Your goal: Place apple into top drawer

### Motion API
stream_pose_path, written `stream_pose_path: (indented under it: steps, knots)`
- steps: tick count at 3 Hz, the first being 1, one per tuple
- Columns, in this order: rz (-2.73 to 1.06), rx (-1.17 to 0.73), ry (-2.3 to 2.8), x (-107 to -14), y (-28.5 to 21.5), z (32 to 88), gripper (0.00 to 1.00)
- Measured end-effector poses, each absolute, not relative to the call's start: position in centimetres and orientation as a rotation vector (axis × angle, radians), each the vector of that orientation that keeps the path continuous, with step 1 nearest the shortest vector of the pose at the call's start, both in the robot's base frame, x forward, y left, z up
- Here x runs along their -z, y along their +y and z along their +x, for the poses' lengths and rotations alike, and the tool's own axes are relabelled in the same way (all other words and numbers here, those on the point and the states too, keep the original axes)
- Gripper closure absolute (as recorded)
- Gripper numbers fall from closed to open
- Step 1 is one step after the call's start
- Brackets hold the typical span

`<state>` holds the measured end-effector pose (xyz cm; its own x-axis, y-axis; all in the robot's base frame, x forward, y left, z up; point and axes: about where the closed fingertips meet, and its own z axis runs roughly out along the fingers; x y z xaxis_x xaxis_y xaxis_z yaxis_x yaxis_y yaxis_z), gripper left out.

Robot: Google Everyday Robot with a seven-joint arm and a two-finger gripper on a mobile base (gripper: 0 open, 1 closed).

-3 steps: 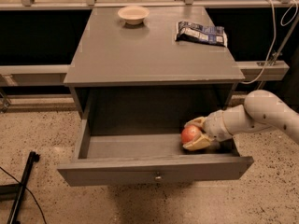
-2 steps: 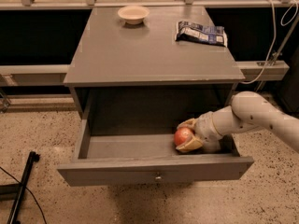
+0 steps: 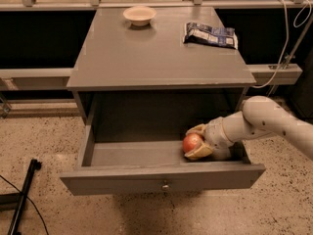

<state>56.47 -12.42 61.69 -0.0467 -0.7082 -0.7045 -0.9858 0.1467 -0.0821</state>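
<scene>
The gripper (image 3: pixel 190 143) has its two tan fingers (image 3: pixel 197 129) opening around the apple (image 3: pixel 192 142), one above and one below, inside the open drawer (image 3: pixel 161 178) near its right end, while a bowl (image 3: pixel 140 15) and a bag (image 3: pixel 210 34) rest apart on the cabinet top (image 3: pixel 156 58).
</scene>
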Motion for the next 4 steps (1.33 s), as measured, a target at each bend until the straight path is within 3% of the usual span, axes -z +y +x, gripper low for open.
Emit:
stream_pose_path:
  steps: [1,2,4]
  knots:
    - [-1.620,-0.582,1.816,-61.7,-12.4,56.5,0.15]
    - [-1.620,-0.582,1.816,-61.7,-12.4,56.5,0.00]
    - [-1.600,-0.581,1.696,-68.2,-13.7,55.6,0.00]
